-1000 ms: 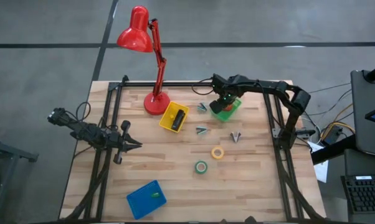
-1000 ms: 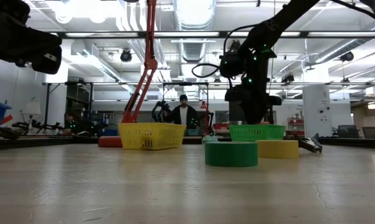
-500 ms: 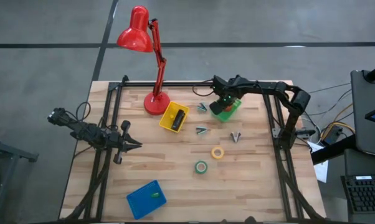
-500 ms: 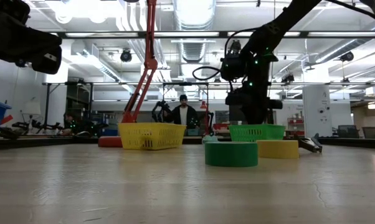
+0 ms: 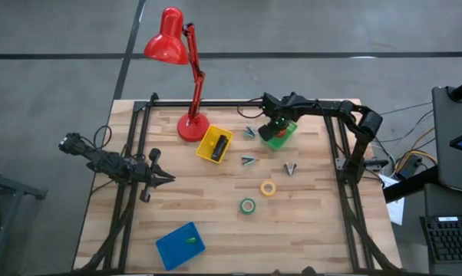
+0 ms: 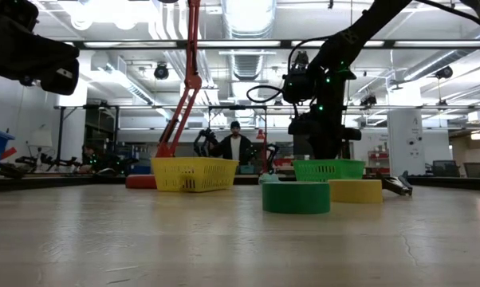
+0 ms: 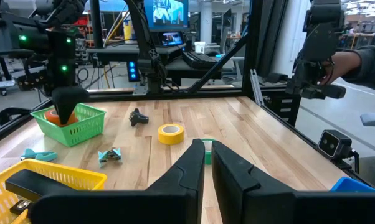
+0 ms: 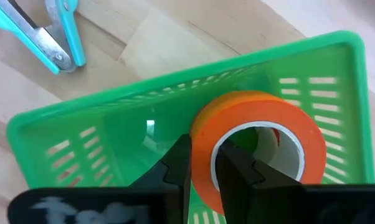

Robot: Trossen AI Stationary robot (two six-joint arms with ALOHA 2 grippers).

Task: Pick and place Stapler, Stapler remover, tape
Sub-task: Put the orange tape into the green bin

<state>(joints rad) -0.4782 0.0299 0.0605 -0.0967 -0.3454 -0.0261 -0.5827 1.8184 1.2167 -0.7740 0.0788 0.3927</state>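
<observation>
Your right gripper [image 8: 203,165] pinches the orange ring-shaped tape roll [image 8: 256,146] inside the green slotted plastic basket [image 8: 113,134]; your left gripper [image 7: 206,163] waits, fingers nearly together.

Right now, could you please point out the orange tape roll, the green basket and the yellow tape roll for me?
orange tape roll [image 8: 299,121]: right wrist view, on its upper rim.
green basket [image 8: 100,134]: right wrist view, on its inner side wall.
yellow tape roll [image 5: 268,188]: high view, on the ring's edge.
</observation>
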